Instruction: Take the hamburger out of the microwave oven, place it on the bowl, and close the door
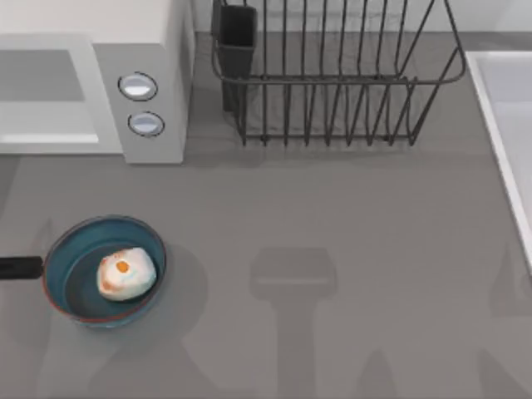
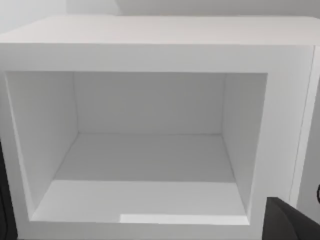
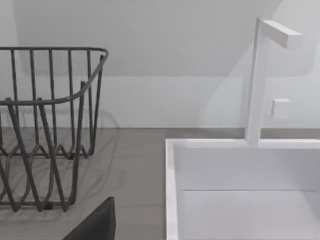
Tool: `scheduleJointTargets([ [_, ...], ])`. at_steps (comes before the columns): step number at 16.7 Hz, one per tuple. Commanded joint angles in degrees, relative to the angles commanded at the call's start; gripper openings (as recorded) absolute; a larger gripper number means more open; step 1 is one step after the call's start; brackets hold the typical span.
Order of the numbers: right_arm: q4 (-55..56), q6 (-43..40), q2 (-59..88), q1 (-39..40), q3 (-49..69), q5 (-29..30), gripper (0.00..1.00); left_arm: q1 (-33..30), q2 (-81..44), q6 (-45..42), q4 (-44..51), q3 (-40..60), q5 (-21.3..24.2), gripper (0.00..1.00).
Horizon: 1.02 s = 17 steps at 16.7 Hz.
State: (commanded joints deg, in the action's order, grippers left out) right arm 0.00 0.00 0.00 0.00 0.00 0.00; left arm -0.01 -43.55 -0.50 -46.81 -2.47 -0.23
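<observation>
Facing the white boxy microwave oven point(image 2: 150, 125) with its cavity vacant, the left gripper, finger state indeterminable, risks clipping the frame; the whitish hamburger point(image 1: 125, 275) sits in the round blue bowl point(image 1: 62, 287).

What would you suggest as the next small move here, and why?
Probably bring the left arm to the door and swing it shut: the hamburger already sits in the bowl, and the microwave oven cavity looks open with nothing inside.
</observation>
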Motion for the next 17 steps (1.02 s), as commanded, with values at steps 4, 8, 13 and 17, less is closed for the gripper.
scheduleJointTargets([
  [4, 0.00, 0.00, 0.00, 0.00, 0.00, 0.00, 1.00, 1.66, -1.41, -1.29, 1.96, 1.71, 1.53, 0.00],
  [8, 0.00, 0.00, 0.00, 0.00, 0.00, 0.00, 1.00, 11.67, -10.08, -8.25, 12.30, 12.70, 9.17, 0.00],
  [13, 0.00, 0.00, 0.00, 0.00, 0.00, 0.00, 1.00, 30.22, -26.11, -21.80, 36.98, 39.23, 21.69, 0.00],
  [17, 0.00, 0.00, 0.00, 0.00, 0.00, 0.00, 1.00, 43.99, -39.10, -33.77, 59.41, 61.63, 30.18, 0.00],
])
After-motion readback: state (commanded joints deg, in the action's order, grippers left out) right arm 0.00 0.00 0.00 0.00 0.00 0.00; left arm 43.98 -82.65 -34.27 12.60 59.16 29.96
